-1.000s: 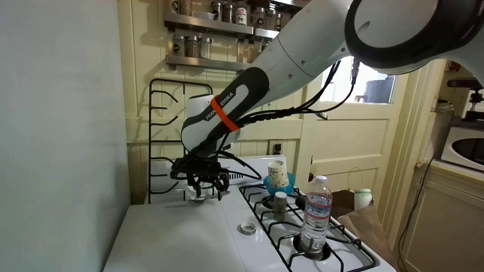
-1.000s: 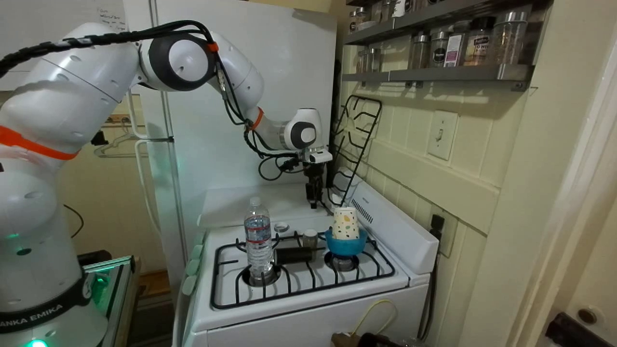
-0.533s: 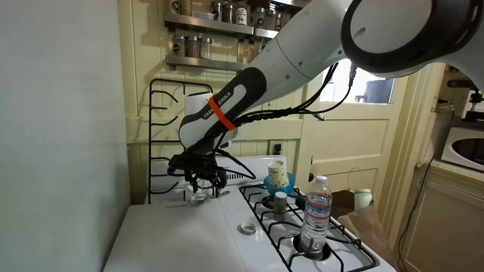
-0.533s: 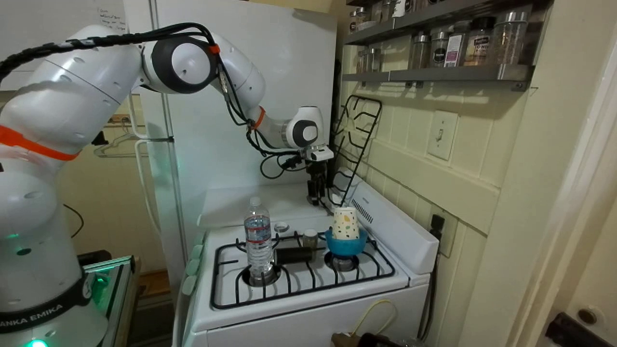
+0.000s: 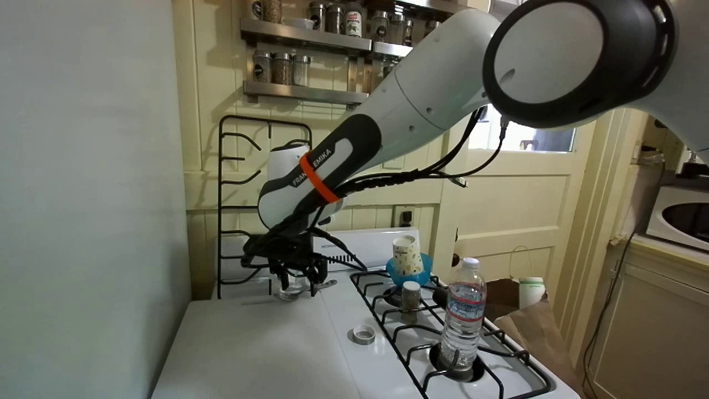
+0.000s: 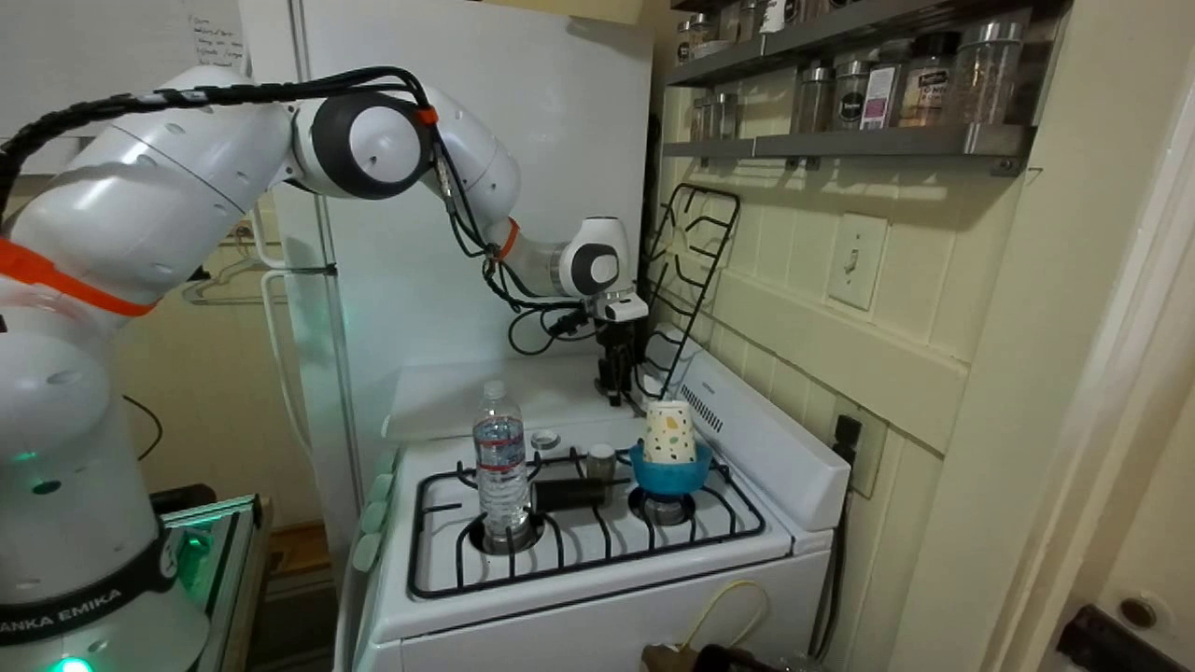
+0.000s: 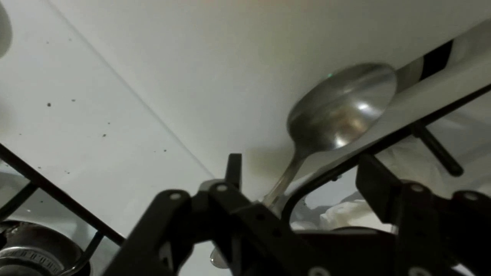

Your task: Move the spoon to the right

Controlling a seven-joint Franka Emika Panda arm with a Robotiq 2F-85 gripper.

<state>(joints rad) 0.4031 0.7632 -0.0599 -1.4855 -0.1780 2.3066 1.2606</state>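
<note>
A metal spoon [image 7: 343,107] lies on the white stove cover [image 7: 215,76], near its back edge. In the wrist view its bowl lies ahead of the gripper. Its handle runs back under the left finger, and the handle's end shows again below that finger. In an exterior view the spoon's handle end [image 5: 329,284] points to the right, with the bowl partly behind the gripper. My gripper [image 7: 303,176] is open and empty, above the spoon, with the neck in the gap between the fingers as seen. The gripper also shows in both exterior views [image 5: 299,288] [image 6: 613,397].
A black grate [image 5: 221,221] leans on the wall close behind the gripper. On the burner side stand a water bottle [image 5: 464,316], a spice jar [image 5: 410,303] and a patterned cup [image 5: 406,256] on a blue bowl [image 5: 424,271]. A white ring [image 5: 363,334] lies nearby.
The gripper has shifted slightly left in an exterior view and nearer the wall. It rose a little, then came down again. It stays open. The spoon has not visibly moved.
</note>
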